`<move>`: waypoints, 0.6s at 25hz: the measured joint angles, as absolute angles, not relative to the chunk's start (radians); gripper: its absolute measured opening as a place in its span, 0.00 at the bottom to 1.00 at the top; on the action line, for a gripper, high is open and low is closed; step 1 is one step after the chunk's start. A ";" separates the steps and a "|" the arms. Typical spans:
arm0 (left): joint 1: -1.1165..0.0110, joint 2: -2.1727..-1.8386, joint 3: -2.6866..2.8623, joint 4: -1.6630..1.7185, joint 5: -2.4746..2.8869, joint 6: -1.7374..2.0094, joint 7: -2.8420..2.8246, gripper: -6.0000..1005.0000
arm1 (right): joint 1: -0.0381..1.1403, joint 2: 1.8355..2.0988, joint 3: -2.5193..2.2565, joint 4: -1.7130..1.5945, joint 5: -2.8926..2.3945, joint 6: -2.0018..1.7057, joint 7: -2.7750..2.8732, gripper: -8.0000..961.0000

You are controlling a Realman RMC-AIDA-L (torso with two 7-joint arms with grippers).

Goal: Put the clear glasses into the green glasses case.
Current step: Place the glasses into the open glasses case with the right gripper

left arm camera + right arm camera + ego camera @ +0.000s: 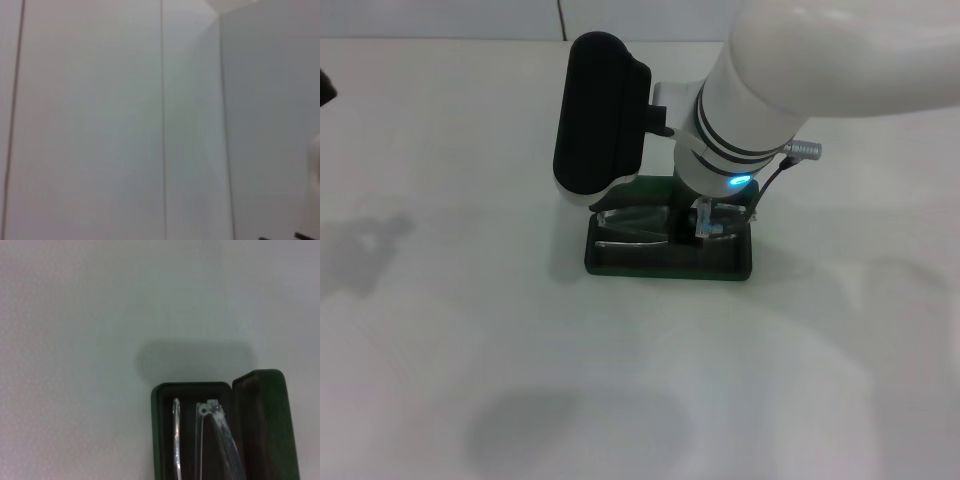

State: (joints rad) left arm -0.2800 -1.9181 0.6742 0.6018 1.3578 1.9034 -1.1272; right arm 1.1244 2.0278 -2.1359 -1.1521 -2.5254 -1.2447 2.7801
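right arm blocks the open green glasses case; surrounding table free.

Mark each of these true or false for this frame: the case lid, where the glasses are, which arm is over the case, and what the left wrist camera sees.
1. The green glasses case is open. True.
2. The clear glasses lie on the table beside the case. False: they are inside the case's dark tray.
3. The left gripper is over the case. False: the right gripper is there; the left is out of view.
4. The left wrist view shows only pale wall panels. True.
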 joint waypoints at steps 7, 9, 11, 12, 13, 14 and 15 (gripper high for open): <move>-0.245 -1.920 0.659 0.605 1.362 1.888 -1.127 0.08 | 1.127 2.028 -2.142 -1.147 -2.525 -1.240 2.778 0.13; -0.239 -1.922 0.659 0.605 1.362 1.887 -1.127 0.08 | 1.127 2.028 -2.148 -1.146 -2.525 -1.240 2.777 0.13; -0.237 -1.924 0.659 0.605 1.364 1.887 -1.125 0.08 | 1.129 2.028 -2.160 -1.145 -2.525 -1.239 2.774 0.13; -0.237 -1.924 0.658 0.605 1.365 1.887 -1.125 0.08 | 1.129 2.028 -2.166 -1.144 -2.524 -1.239 2.773 0.13; -0.237 -1.925 0.658 0.605 1.366 1.887 -1.125 0.08 | 1.130 2.028 -2.172 -1.143 -2.524 -1.237 2.773 0.13; -0.238 -1.925 0.658 0.605 1.366 1.887 -1.125 0.08 | 1.130 2.028 -2.177 -1.142 -2.524 -1.234 2.772 0.13; -0.238 -1.925 0.658 0.605 1.366 1.887 -1.125 0.08 | 1.130 2.028 -2.179 -1.142 -2.524 -1.232 2.772 0.13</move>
State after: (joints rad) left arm -0.2383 -1.9254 0.6581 0.6045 1.3664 1.8866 -1.1246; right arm 1.1300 2.0279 -2.1786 -1.1416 -2.5237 -1.2323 2.7722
